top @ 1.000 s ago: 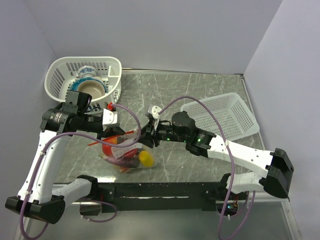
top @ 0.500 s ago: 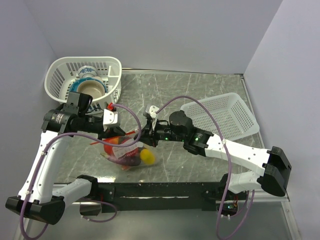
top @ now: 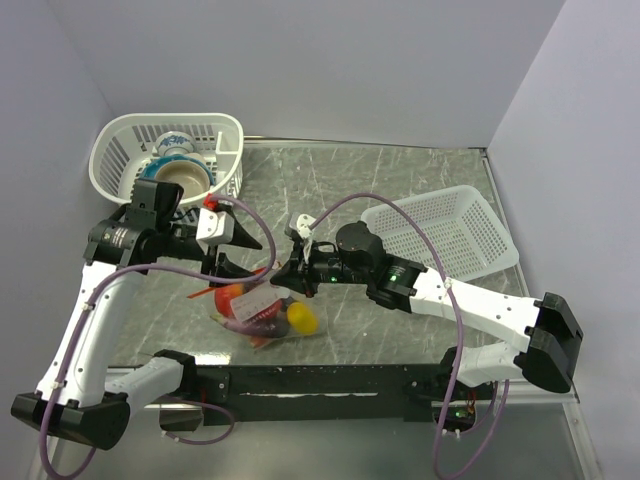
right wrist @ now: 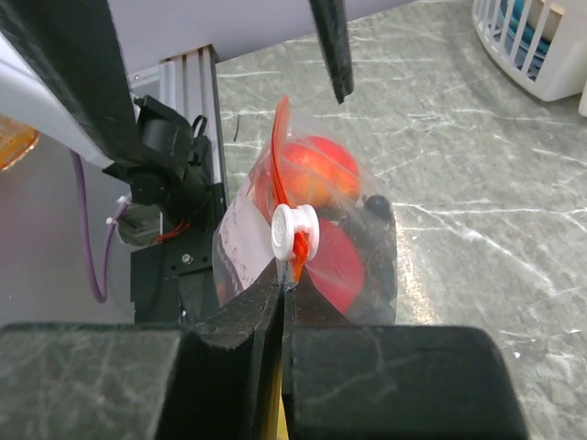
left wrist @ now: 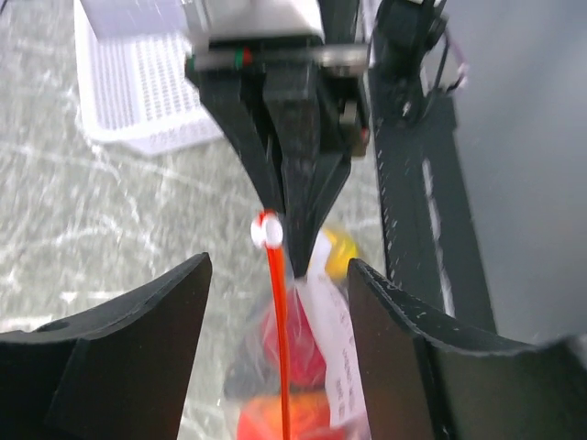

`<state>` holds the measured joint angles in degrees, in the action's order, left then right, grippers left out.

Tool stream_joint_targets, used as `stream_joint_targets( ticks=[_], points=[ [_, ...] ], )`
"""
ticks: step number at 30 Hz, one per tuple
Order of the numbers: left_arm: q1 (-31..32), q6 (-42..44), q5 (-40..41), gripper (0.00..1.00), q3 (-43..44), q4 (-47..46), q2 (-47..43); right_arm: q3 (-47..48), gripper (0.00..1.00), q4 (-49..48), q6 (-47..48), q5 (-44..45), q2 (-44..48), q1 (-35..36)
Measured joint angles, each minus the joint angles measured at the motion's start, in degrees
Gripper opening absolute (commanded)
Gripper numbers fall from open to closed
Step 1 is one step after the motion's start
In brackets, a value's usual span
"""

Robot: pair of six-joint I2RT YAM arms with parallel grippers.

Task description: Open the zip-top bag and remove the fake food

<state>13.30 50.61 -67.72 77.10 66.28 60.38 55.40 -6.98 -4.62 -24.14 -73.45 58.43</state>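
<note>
A grey marbled surface (top: 420,185) lies under both sets of jaws. Behind the left jaws, toward the far left corner, stands a round white slatted basket (top: 108,172). It holds a bowl with a brown inside (top: 183,178) and, behind that, a blue-and-white dish (top: 172,142). To the right of the right jaws, well apart from them, sits a rectangular white mesh basket (top: 450,230). A black rail (top: 320,380) runs along the near edge, nearer than both jaws. Pale lilac walls (top: 350,70) close the far side.
</note>
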Motion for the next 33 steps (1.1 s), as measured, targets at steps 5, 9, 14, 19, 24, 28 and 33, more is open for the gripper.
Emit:
stream_joint_targets(
  ticks=[5,9,14,19,24,28,33],
  points=[
    [0.0,-2.71,-4.39,0.66,-0.35,-3.43,1.55,0.59,0.05,0.66,0.0,-0.96,-0.02,0.02],
    [0.11,-4.5,-6.16,0.63,-1.01,-4.52,4.57,1.01,0.06,1.05,0.0,-1.49,-0.04,0.07],
    [1.31,-4.33,-6.82,0.57,-0.61,-2.71,8.76,2.03,0.07,2.25,0.07,-2.05,-0.2,0.09],
    [2.47,-0.98,-6.95,0.52,1.68,2.64,11.78,3.04,0.08,2.43,0.48,-2.12,-0.66,0.09],
    [2.97,3.28,-7.04,0.33,3.98,7.63,13.03,3.74,0.08,2.64,0.87,-2.14,-1.44,0.09],
    [3.04,4.44,-6.86,0.24,4.76,9.09,12.85,3.74,0.08,2.78,1.09,-2.1,-1.46,0.09],
    [3.04,4.79,-5.75,0.25,4.76,9.79,12.15,3.74,0.08,2.78,1.22,-1.88,-1.46,0.09]
  ],
)
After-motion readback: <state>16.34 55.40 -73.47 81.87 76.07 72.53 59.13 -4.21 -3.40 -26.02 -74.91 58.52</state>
